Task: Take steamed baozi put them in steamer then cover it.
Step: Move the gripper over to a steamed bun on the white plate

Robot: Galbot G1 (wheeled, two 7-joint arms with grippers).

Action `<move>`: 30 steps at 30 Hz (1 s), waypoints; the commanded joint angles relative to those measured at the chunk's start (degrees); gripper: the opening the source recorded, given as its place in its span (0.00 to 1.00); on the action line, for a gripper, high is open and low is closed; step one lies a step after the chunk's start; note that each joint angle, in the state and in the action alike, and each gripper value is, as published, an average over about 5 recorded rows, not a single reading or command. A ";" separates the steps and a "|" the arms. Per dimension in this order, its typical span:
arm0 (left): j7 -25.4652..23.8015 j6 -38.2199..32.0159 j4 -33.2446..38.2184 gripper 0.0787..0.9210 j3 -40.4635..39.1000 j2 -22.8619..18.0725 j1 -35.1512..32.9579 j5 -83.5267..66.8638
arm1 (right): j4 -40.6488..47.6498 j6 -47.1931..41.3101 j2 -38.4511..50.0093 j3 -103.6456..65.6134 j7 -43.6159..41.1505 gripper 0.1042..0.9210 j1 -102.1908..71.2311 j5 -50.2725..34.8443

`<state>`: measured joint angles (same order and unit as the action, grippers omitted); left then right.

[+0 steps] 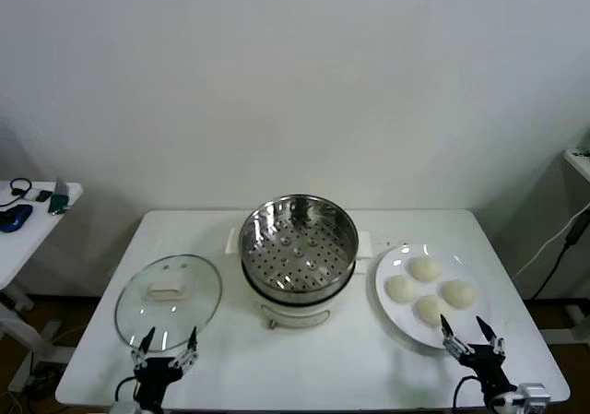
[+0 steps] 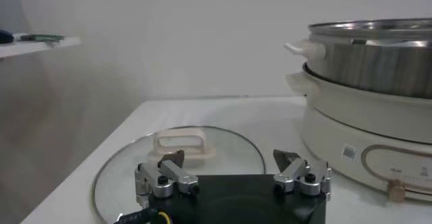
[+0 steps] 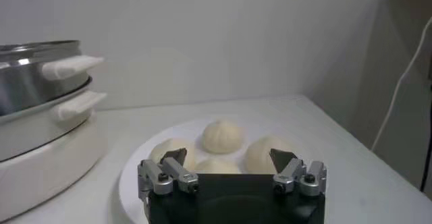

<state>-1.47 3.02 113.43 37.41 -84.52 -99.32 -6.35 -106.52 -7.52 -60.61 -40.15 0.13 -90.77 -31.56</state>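
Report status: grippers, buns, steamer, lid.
Left gripper open, by flat clear glass lid. Right gripper open, by white plate holding four cream buns. Steel steamer basket empty, unobstructed.

White table (image 1: 369, 363): steamer (image 1: 298, 239) on cream pot base at centre, glass cover (image 1: 168, 301) flat near left edge, white plate (image 1: 392, 311) with baozi near right edge.
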 commanded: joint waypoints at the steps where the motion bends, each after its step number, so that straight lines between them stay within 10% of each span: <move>1: -0.16 0.51 0.18 0.88 -0.63 0.36 0.37 0.41 | 2.77 -17.12 13.64 1.02 -2.30 0.88 17.82 0.07; 13: -0.67 -0.25 0.19 0.88 -0.93 0.66 0.72 0.62 | 25.59 -8.59 44.68 55.60 -44.66 0.88 70.95 18.80; 21: -0.96 -0.90 -0.17 0.88 -1.40 0.56 0.66 0.87 | 37.33 2.93 38.68 107.71 -65.29 0.88 117.91 25.44; 30: -1.56 -0.96 -0.50 0.88 -1.73 0.62 1.04 1.27 | 42.39 1.03 27.88 124.99 -68.95 0.88 126.93 18.28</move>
<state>-2.88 2.12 113.34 35.63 -83.94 -98.73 -5.20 -72.02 -8.44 -28.87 46.29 -56.67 6.09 -12.85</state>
